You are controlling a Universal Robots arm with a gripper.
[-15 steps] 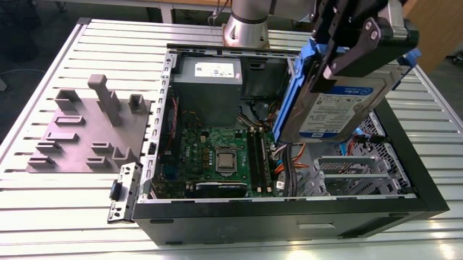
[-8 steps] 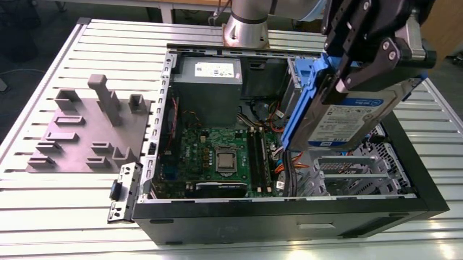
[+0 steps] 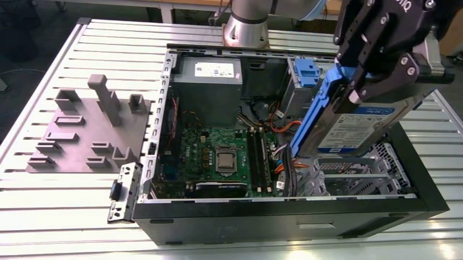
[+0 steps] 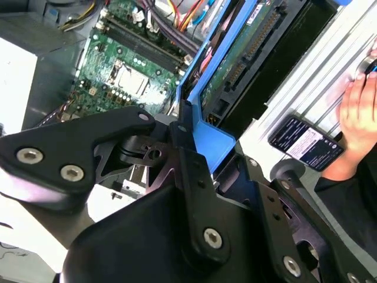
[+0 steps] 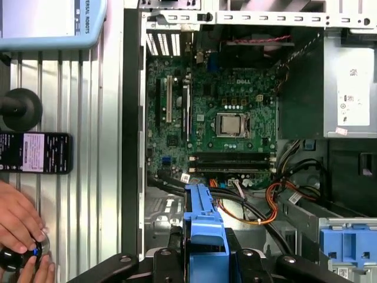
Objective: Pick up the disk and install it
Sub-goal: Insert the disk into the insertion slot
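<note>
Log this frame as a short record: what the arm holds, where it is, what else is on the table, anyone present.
held item: disk, blue frame, gripped by the end effector
disk pose: tilted, lower end over the open computer case, above the metal drive cage
install status: not seated yet
inside case: green motherboard
table: grey slotted tray, beside the case on the exterior view's left
person: a hand near a phone
</note>
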